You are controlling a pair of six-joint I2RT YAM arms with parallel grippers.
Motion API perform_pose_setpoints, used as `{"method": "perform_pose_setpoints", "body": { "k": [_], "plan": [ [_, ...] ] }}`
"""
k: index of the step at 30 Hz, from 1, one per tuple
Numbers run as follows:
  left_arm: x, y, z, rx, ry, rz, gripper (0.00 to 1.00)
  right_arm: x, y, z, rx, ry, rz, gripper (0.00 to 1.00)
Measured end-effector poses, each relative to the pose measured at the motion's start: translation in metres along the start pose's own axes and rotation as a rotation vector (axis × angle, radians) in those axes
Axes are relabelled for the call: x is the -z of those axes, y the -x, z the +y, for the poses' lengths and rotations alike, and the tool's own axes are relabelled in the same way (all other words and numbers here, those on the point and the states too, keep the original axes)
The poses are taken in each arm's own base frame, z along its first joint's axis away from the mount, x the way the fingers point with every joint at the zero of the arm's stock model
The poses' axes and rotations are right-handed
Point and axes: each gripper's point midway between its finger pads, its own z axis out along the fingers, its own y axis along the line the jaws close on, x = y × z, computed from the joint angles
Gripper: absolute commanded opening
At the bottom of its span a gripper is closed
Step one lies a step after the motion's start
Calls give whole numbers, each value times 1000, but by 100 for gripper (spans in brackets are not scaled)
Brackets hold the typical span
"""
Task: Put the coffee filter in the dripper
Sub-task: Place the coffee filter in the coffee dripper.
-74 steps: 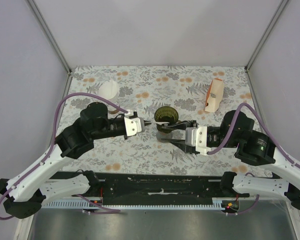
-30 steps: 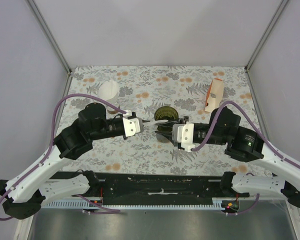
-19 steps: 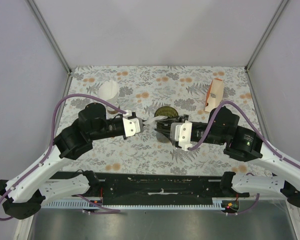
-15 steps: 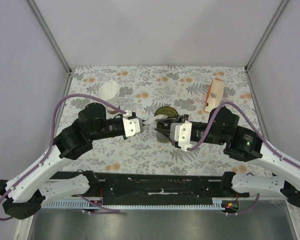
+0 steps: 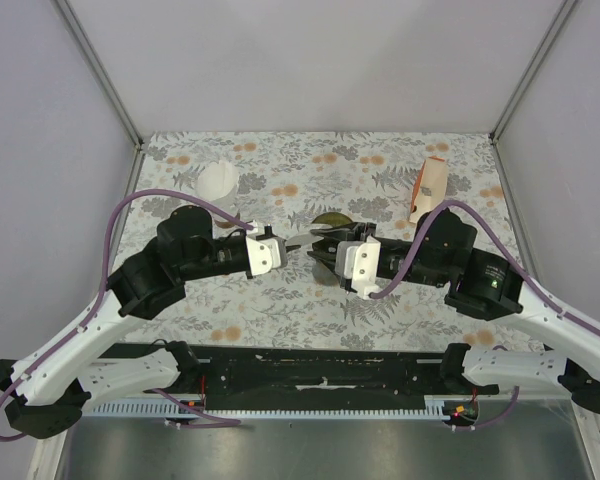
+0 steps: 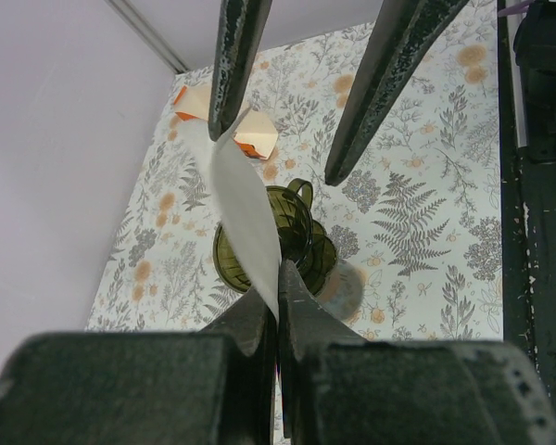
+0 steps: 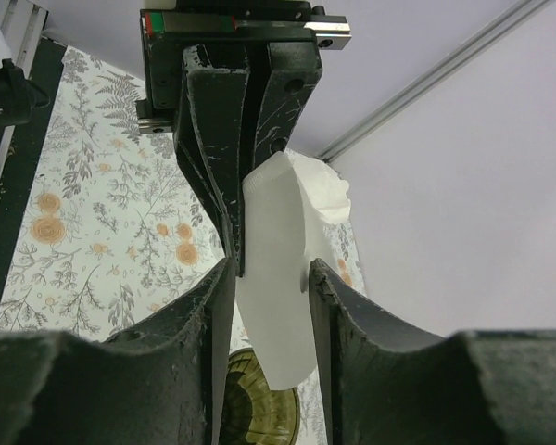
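Just left of centre in the top view, the single coffee filter (image 6: pixel 241 204) hangs in the air as a flattened white sheet, above and slightly left of the one green dripper (image 6: pixel 301 232), which stands on the flowered table (image 5: pixel 270 300). The left gripper (image 6: pixel 276 278) is clamped tight on the sheet's near edge. The right gripper (image 7: pixel 271 278) has its fingers apart on either side of the far edge, and one finger tip touches the paper. The two grippers nearly meet, so there is little room between them. Open cloth lies towards the back wall and in front of both arms. One peach packet (image 5: pixel 427 192) lies at upper right near the side wall, and one white paper round (image 5: pixel 218 180) at upper left, both well apart from the dripper.
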Motion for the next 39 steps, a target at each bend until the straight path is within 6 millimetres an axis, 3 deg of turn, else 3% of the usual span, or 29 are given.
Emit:
{"method": "perform_pose_setpoints", "body": {
  "k": [14, 22, 27, 34, 39],
  "plan": [
    [0, 0, -2, -39, -11, 0, 2, -3, 1, -3, 9, 2, 2, 37],
    [-1, -4, -13, -137, -67, 20, 2, -6, -7, -3, 23, 6, 44, 38],
    [-1, -7, -16, -215, -82, 37, 2, -5, -8, -3, 34, 14, 54, 31],
    [-3, -10, -14, -232, -79, 54, 2, -3, -10, 5, 32, 54, 64, 27],
    [-3, -11, -13, -233, -72, 60, 2, -1, -14, 11, 25, 79, 78, 29]
  ]
}}
